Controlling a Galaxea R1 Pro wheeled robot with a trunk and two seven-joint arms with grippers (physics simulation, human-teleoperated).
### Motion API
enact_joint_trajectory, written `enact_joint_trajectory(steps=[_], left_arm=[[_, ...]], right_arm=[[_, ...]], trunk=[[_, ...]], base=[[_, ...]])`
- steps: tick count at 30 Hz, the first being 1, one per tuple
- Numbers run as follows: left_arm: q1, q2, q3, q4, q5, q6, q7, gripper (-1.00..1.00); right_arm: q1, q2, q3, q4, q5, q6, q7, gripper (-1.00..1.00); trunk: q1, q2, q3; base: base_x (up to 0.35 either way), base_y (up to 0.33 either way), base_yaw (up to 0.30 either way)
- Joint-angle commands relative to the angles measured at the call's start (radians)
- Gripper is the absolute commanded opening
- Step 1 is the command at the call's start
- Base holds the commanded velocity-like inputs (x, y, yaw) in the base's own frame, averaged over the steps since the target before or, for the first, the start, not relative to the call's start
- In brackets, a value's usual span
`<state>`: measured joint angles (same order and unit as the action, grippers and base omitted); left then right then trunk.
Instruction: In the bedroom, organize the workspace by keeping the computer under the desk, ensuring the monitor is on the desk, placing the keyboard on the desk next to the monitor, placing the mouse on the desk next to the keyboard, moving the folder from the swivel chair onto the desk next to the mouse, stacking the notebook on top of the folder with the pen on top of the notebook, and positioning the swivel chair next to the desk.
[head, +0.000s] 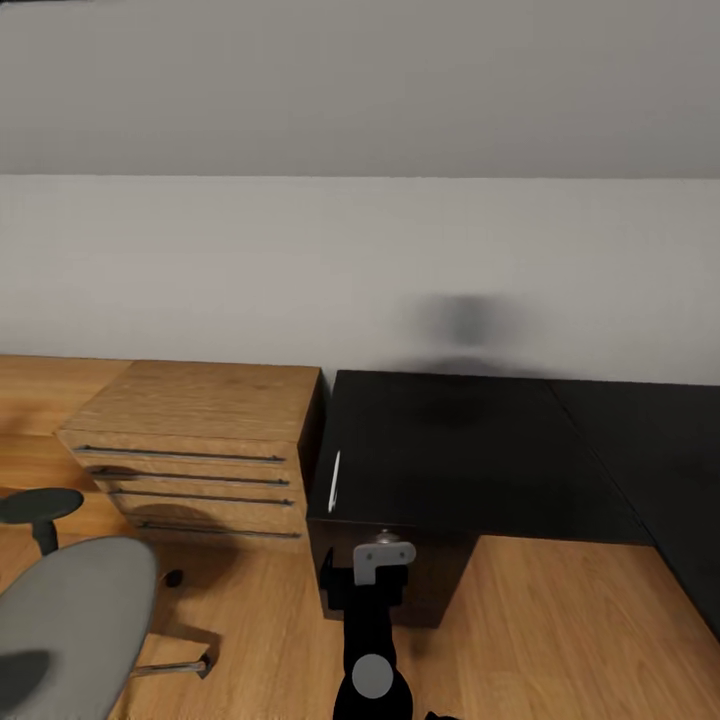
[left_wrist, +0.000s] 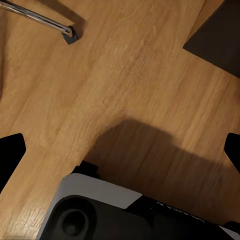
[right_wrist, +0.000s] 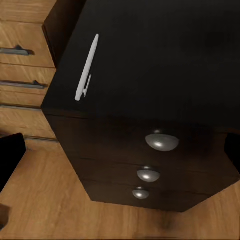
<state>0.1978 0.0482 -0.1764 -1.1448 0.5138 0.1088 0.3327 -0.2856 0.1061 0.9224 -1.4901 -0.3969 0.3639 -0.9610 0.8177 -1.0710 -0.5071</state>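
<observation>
Swivel chair (head: 70, 620) beside wooden chest (head: 195, 450)

The pen (head: 334, 482) lies on the surface of the desk (head: 470, 450), near its left edge, above the drawer unit (right_wrist: 150, 165). A wooden chest (head: 195, 450) stands just left of the desk against the wall. The swivel chair (head: 70, 620) sits on the floor before the chest, lower left

The glossy black L-shaped counter (head: 470, 450) is lying wide open, with a thin pale pen (head: 335, 481) resting near its left edge. A light wooden chest (head: 200, 440) is crowding that left side, and a grey swivel chair (head: 70, 625) is blocking the wooden floor (head: 560, 630) in front of it.
</observation>
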Motion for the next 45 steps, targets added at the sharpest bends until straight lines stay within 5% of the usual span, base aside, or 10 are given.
enact_joint_trajectory(steps=[1, 24, 29, 33, 37, 40, 41, 42, 45], left_arm=[[0.0, 0.001, -0.003, -0.003, 0.006, 0.003, 0.008, 1.0], [0.0, 0.0, -0.007, 0.002, 0.003, -0.02, 0.007, 1.0], [0.0, -0.002, -0.011, -0.04, 0.003, -0.021, 0.008, 1.0], [0.0, -0.005, -0.012, -0.158, 0.002, -0.001, 0.023, 1.0], [-0.008, -0.007, -0.012, -0.276, 0.002, 0.075, 0.082, 1.0], [-0.052, -0.011, -0.012, -0.374, 0.003, 0.204, 0.171, 1.0], [-0.088, -0.016, -0.012, -0.403, 0.004, 0.262, 0.207, 1.0], [-0.179, -0.028, -0.008, -0.433, 0.009, 0.329, 0.25, 1.0], [-0.287, -0.04, -0.006, -0.446, 0.04, 0.365, 0.272, 1.0]], right_arm=[[-0.001, 0.0, 0.003, -0.001, -0.004, 0.009, -0.007, 1.0], [-0.001, -0.003, 0.005, 0.005, -0.001, -0.023, -0.004, 1.0], [-0.002, -0.005, 0.001, 0.001, 0.048, -0.022, 0.007, 1.0], [-0.01, 0.001, -0.017, 0.005, 0.104, -0.015, 0.027, 1.0], [-0.053, 0.006, -0.065, 0.023, 0.122, -0.003, 0.065, 1.0], [-0.145, 0.01, -0.152, 0.08, 0.129, 0.014, 0.124, 1.0], [-0.198, 0.011, -0.202, 0.129, 0.13, 0.019, 0.16, 1.0], [-0.301, 0.013, -0.291, 0.262, 0.133, 0.025, 0.248, 1.0], [-0.44, 0.014, -0.355, 0.496, 0.131, 0.015, 0.388, 1.0]], trunk=[[0.0, -0.001, -0.001], [0.0, -0.001, -0.007], [0.0, -0.001, -0.008], [0.0, -0.001, -0.008], [0.0, -0.001, -0.008], [0.0, -0.001, -0.008], [0.0, -0.001, -0.008], [0.0, -0.001, -0.008], [0.0, -0.001, -0.008]], base=[[0.0, 0.0, 0.065], [0.0, 0.0, 0.174], [0.0, 0.0, 0.042], [0.0, 0.0, 0.012], [0.0, 0.0, 0.004], [0.0, 0.0, 0.002], [0.0, 0.0, 0.0], [0.0, 0.0, 0.0], [0.0, 0.0, 0.0]])
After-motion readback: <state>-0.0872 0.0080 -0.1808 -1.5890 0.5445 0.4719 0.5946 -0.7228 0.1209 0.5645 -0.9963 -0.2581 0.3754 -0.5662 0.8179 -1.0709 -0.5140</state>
